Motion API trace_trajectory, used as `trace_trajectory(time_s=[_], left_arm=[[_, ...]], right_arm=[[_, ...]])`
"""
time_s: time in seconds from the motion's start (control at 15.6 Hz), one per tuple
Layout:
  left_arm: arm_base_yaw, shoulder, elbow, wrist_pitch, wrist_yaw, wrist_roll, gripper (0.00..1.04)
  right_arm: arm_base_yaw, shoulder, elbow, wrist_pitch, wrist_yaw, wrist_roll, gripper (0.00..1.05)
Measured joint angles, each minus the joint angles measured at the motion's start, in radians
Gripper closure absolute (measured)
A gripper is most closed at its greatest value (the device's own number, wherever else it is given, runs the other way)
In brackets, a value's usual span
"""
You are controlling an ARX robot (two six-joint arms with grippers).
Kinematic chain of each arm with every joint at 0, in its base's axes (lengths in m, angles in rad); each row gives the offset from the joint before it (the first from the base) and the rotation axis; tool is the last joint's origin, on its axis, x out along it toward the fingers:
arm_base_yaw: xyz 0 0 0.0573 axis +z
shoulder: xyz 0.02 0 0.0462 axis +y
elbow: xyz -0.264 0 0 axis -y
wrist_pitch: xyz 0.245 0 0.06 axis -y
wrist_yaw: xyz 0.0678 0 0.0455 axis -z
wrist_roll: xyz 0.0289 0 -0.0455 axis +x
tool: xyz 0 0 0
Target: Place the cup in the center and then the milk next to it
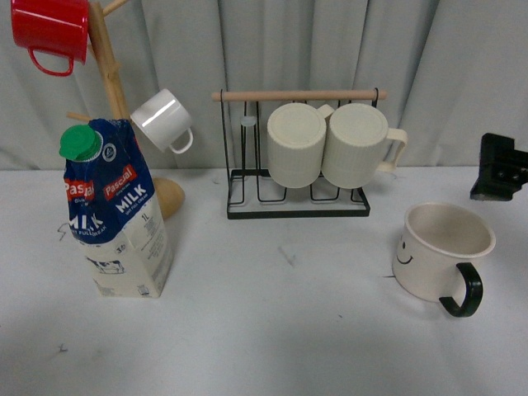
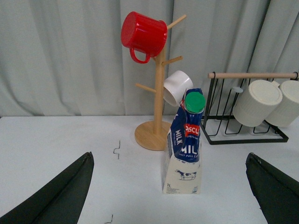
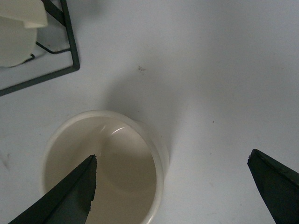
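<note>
The wide cream-white mug point(image 1: 444, 252) with the black C-shaped handle and smiley face stands upright at 4 o'clock from the middle of the white table point(image 1: 272, 330). The tall blue-topped milk carton point(image 1: 115, 213) is at 9 o'clock. The right gripper point(image 3: 173, 155) hangs over the mug, jaws wide and empty, one finger above the bowl. It should probably descend straddling the wall, clear of the handle. The left gripper point(image 2: 169, 155), equally wide, faces the carton.
</note>
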Motion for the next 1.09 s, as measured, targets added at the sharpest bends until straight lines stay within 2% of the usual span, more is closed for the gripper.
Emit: trace_trajectory(time_s=[0.38, 0.51, 0.83, 0.96, 1.09], left_arm=[[0.0, 0.0, 0.0, 0.0, 0.0, 0.0, 0.07], [0.0, 0.0, 0.0, 0.0, 0.0, 0.0, 0.07], [0.0, 0.0, 0.0, 0.0, 0.0, 0.0, 0.07], [0.0, 0.0, 0.0, 0.0, 0.0, 0.0, 0.07], [0.0, 0.0, 0.0, 0.0, 0.0, 0.0, 0.07]], right_arm=[[0.064, 0.198, 0.129, -0.069, 0.075, 0.06, 0.07], [0.066, 0.216, 0.144, -0.088, 0.092, 0.076, 0.26], [0.08, 0.212, 0.146, -0.099, 0.093, 0.082, 0.86], [0.086, 0.179, 0.112, -0.106, 0.076, 0.093, 1.01], [0.098, 0.123, 0.077, -0.111, 0.055, 0.108, 1.02]])
